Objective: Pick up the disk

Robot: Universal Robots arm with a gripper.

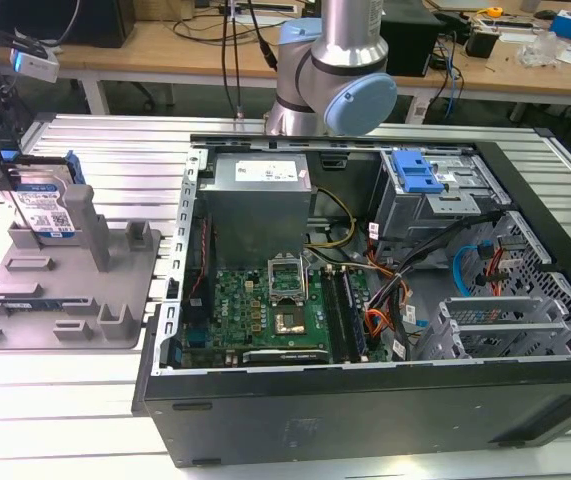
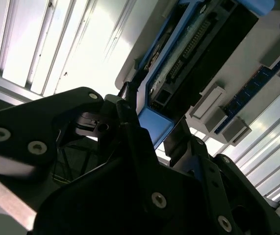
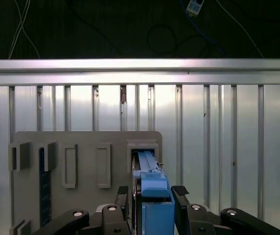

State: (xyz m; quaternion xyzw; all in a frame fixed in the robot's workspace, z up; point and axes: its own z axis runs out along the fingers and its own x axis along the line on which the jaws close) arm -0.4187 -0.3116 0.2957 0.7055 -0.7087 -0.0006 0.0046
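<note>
- The pincer (image 3: 152,192) pinches the disk (image 3: 155,208). As far as both wrist views show, its fingers (image 3: 180,192) lie against the disk on either side, with a blue rail between them.
- The disk stands on edge in a slot of the grey fixture (image 3: 86,147), at the exterior view's left, with its label turned toward that camera.
- The step in hand, I judge, is the grip and the lift out of the slot. The hold looks centred on the rail, and a square hold matters so that the disk does not twist against the slot walls.
- A pull straight along the slot, slow at first, seems safest. A slant could jam the rail, or drag the fixture across the bench (image 3: 228,147) if it is not fastened.
- The fixture's raised posts stand just beside the disk, so any sideways move wants clearance above them first.
- The open case (image 1: 365,420) lies well apart, at the exterior view's right, and looks like no hindrance.
</note>
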